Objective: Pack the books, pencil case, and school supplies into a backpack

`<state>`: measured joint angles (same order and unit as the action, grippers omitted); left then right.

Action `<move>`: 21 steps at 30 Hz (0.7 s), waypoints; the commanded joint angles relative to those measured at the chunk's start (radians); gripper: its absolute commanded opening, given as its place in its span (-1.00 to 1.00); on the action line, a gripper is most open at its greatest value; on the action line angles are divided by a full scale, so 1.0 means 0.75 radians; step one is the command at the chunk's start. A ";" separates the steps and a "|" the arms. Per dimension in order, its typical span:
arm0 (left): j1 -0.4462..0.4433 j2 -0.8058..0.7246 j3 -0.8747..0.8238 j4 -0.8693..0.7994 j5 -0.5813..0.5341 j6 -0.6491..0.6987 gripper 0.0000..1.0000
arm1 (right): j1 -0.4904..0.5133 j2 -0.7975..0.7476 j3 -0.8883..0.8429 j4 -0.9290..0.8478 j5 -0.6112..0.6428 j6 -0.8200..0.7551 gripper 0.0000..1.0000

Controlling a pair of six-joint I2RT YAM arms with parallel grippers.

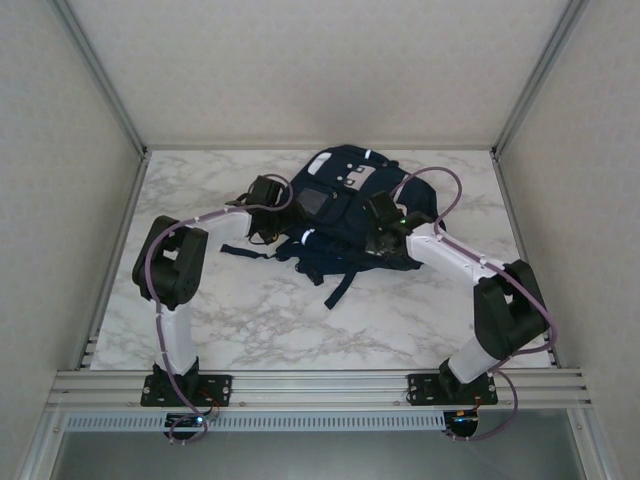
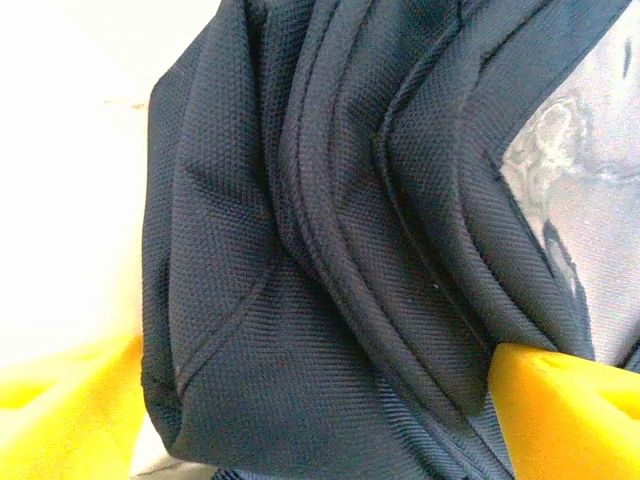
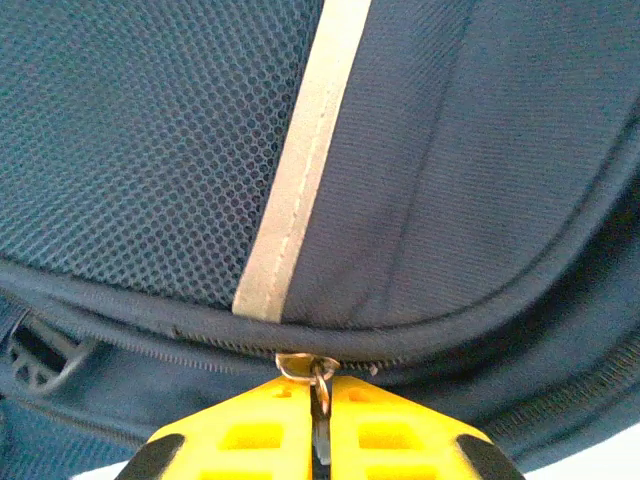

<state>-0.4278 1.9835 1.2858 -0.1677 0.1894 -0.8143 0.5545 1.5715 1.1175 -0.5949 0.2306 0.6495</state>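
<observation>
Navy backpack (image 1: 345,215) lies at the middle of the marble worktop's (image 1: 260,320) far edge. Right gripper (image 3: 320,405), at its right side, is pinched tight on the metal zipper pull (image 3: 300,366). Left gripper (image 2: 315,400), at its left side, gapes wide, its 2 yellow fingers (image 2: 560,410) straddling a fabric fold.

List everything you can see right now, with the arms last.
backpack: one, navy blue, back-centre of the table
straps: several, black, trailing from the backpack toward the near edge
grey patch: one, grey, on the backpack's top, toward the left arm
pale stripe: one, off-white, running down the fabric to the zipper seam
zipper pull: one, metal, on the zipper seam
buckle: one, black plastic, beside the mesh panel
table: one, white-grey marble
left gripper: one, yellow fingers, open, backpack fabric between them
right gripper: one, yellow fingers, shut on the zipper pull
</observation>
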 commanded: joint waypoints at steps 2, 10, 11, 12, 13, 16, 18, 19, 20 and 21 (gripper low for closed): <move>0.039 0.018 0.081 -0.020 -0.040 0.008 0.73 | -0.051 -0.023 0.063 -0.159 0.001 -0.189 -1.00; -0.016 -0.167 -0.104 0.014 0.114 -0.106 0.73 | -0.066 0.114 0.170 -0.300 0.054 -0.406 -1.00; -0.039 -0.194 -0.139 0.028 0.131 -0.135 0.73 | -0.066 0.118 0.165 -0.289 0.057 -0.417 -1.00; -0.063 -0.223 -0.171 0.037 0.143 -0.162 0.73 | -0.066 0.123 0.161 -0.274 0.047 -0.431 -1.00; -0.085 -0.247 -0.198 0.038 0.146 -0.182 0.74 | -0.066 0.125 0.153 -0.255 0.035 -0.444 -1.00; -0.160 -0.280 -0.231 0.039 0.149 -0.222 0.76 | -0.066 0.125 0.113 -0.179 0.018 -0.468 -1.00; -0.200 -0.269 -0.227 0.063 0.155 -0.250 0.76 | -0.065 0.133 0.089 -0.145 0.021 -0.467 -1.00; -0.211 -0.259 -0.222 0.069 0.154 -0.262 0.76 | -0.066 0.136 0.080 -0.125 0.018 -0.463 -1.00; -0.223 -0.242 -0.214 0.102 0.148 -0.277 0.76 | -0.067 0.141 0.065 -0.102 0.016 -0.460 -0.99; -0.229 -0.223 -0.206 0.126 0.145 -0.293 0.76 | -0.066 0.149 0.055 -0.086 0.016 -0.455 -0.95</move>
<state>-0.5850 1.8034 1.1294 -0.1238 0.2756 -0.9722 0.5152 1.6611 1.1870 -0.7002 0.2123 0.3241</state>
